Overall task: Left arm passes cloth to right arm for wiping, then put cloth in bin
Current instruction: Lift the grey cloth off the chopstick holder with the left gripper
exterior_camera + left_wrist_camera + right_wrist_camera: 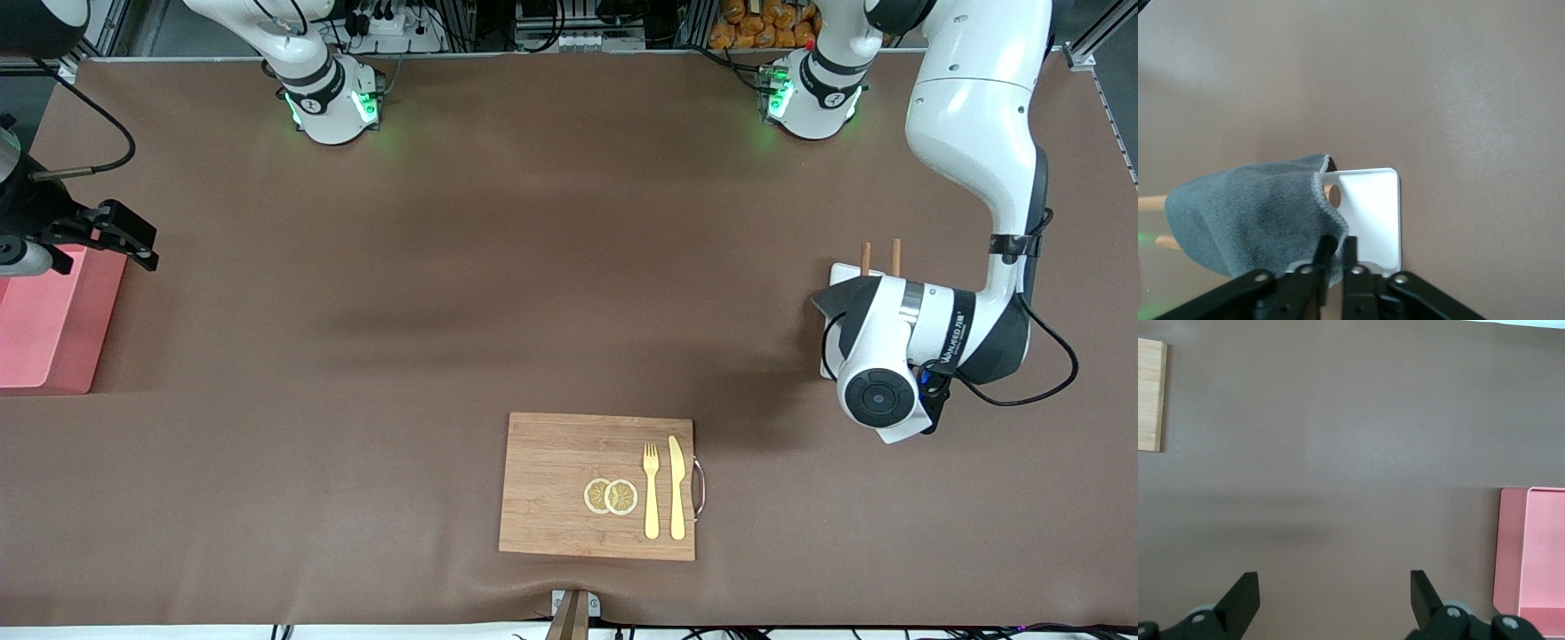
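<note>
The brown bench point(533, 267) carries a matt, faintly creased covering with a soft sheen. The dark grey fuzzy cloth point(1251, 217) shows a napped, fleecy pile and a stitched hem. Under it lies the flat white tray point(1371, 213), smooth and glossy like plastic. The pink-salmon rectangular bin point(1531, 553) looks like smooth, satin plastic. The rectangular wooden board point(597, 486) has a fine striped grain, matt, with a thin metal handle point(700, 489). The yellow fork point(652, 491) and yellow knife point(677, 487) look smooth and slightly shiny.
</note>
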